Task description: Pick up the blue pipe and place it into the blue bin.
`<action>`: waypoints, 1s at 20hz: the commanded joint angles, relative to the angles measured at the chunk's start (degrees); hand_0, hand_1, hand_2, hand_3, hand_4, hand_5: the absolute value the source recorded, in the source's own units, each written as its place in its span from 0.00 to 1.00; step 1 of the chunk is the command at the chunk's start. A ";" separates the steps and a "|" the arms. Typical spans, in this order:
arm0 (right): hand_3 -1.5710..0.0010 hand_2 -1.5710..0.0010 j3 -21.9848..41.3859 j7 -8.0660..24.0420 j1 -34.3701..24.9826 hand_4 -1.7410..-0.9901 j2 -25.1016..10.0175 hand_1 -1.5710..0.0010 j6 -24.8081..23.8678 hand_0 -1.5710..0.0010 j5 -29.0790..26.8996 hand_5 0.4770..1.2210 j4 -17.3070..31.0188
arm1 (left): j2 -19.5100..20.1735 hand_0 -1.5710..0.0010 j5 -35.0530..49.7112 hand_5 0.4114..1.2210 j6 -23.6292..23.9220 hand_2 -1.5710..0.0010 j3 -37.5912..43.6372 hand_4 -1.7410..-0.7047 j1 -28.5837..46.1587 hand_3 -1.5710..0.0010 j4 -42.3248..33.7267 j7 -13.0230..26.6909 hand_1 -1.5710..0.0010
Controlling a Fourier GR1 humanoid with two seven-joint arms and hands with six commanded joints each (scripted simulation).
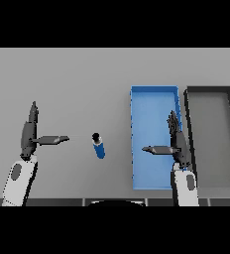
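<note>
In the head view, one short blue cylindrical pipe (98,146), one shallow rectangular blue bin (154,138), one shallow rectangular bin with a dark rim and grey floor (209,136), and two dark hands on white and grey arms are counted on the flat grey table (77,84).

The blue pipe is seen as a stubby tube of saturated blue, with a dark, nearly black opening at its far end. Its long axis is set slightly off the near-far line: the dark end is pointed away from the robot and a little to the left, while the blue end is directed towards the robot and slightly to the right. Whether it lies flat or is tilted up cannot be told. It is found on bare table, between the two hands, to the left of the blue bin and apart from it, touched by neither hand.

The blue bin is placed with its long side running away from the robot, and the dark-rimmed bin is set just beside it on the right, parallel to it.

The left hand (28,133) is shown at the left of the table, fingers held straight and pointed away from the robot, the thumb spread out sideways towards the pipe; nothing is held. The right hand (176,141) is shown over the right edge of the blue bin, likewise with straight fingers pointed away and the thumb stretched to the left above the bin floor, and nothing is grasped by it.
</note>
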 commanded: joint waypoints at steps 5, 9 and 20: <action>1.00 1.00 -0.16 0.22 -0.56 0.71 -0.05 1.00 -0.09 1.00 -0.05 0.20 0.43 | -0.08 1.00 0.01 0.22 -0.06 1.00 0.09 0.75 -0.53 1.00 0.49 -0.27 1.00; 1.00 1.00 3.31 -7.86 4.20 0.72 -7.09 1.00 1.13 1.00 8.29 0.20 -4.56 | 7.75 1.00 -0.85 0.22 -12.36 1.00 -2.11 0.75 2.36 1.00 2.01 -8.19 1.00; 1.00 1.00 5.07 -6.40 4.91 0.75 -8.41 1.00 1.79 1.00 10.62 0.19 -6.49 | 13.12 1.00 -0.38 0.15 -25.12 1.00 -7.92 0.67 6.43 1.00 -4.53 -11.39 1.00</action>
